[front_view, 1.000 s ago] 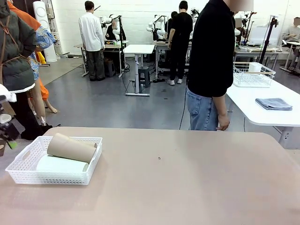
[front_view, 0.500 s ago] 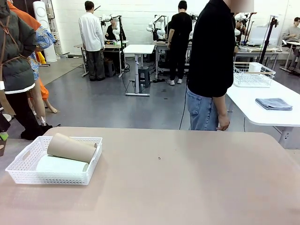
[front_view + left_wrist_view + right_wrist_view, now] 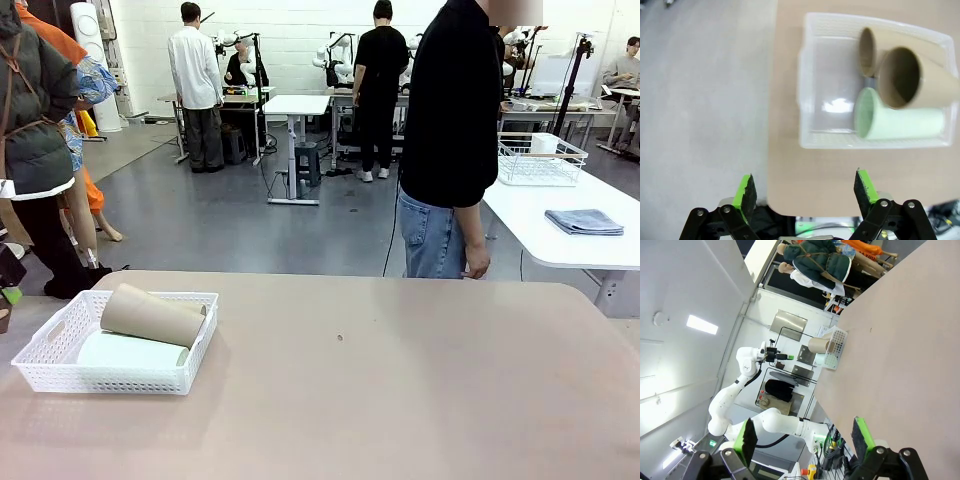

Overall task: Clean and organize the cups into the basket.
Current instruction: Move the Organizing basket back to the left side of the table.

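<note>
My left gripper (image 3: pixel 803 187) hung wide open and empty, above the table edge beside the basket (image 3: pixel 810 80). Three cups (image 3: pixel 900 122) lay in it, on their sides, mouths toward the left. My right gripper (image 3: pixel 804 435) gaped empty, well apart. My left arm had drawn back since a second earlier.

Left gripper (image 3: pixel 805 190) and right gripper (image 3: pixel 805 437) both spread wide, holding nothing.

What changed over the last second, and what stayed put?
The left end effector drew back toward the table's left edge, jaws open, holding nothing. The cups lie as before in the basket, and the person stands unmoved at the far side.
</note>
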Controlling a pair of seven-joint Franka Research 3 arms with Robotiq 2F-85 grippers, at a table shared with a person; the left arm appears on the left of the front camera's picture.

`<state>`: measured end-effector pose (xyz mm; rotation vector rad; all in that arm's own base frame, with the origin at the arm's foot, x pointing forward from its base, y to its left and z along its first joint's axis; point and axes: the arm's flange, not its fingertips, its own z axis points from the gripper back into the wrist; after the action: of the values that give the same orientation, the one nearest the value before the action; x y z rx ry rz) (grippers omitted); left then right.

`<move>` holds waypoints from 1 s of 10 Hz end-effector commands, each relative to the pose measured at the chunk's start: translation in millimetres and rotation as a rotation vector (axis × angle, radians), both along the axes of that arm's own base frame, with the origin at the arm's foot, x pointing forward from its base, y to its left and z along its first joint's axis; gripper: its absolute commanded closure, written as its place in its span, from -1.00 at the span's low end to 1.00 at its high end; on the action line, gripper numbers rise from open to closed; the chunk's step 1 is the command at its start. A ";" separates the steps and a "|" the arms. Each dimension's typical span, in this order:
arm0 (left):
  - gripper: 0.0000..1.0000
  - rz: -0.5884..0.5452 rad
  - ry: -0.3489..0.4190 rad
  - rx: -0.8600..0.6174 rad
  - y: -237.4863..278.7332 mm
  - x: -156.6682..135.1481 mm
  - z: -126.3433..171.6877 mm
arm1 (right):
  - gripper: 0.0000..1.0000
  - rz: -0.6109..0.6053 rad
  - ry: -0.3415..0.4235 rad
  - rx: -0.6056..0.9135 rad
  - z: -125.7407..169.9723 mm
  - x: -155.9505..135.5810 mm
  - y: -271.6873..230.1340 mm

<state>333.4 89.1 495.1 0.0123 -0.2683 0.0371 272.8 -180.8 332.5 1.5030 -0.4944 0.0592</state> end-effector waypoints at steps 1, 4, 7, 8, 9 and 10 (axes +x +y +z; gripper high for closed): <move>-1.00 -0.181 0.070 -0.408 38.5 -5.8 30.2 | -1.00 0.002 0.010 -0.009 0.5 -2.1 -0.1; -1.00 -0.229 0.098 -0.664 96.0 -7.0 39.0 | -1.00 0.002 0.010 -0.009 0.5 -2.1 -0.1; -1.00 -0.231 0.101 -0.873 159.6 -7.0 41.3 | -1.00 0.002 0.010 -0.009 0.5 -2.1 -0.1; -1.00 -0.207 0.096 -0.933 181.3 -3.2 37.1 | -1.00 0.002 0.010 -0.009 0.5 -2.1 -0.1; -1.00 -0.184 0.099 -0.995 201.5 2.0 29.5 | -1.00 0.002 0.010 -0.009 0.5 -2.1 -0.1; -1.00 -0.194 0.114 -1.086 221.3 7.9 20.3 | -1.00 0.002 0.010 -0.009 0.5 -2.1 -0.1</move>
<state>323.5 284.1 515.4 -0.9951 -0.1207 -0.0058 272.6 -181.0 332.5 1.5027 -0.4949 0.0586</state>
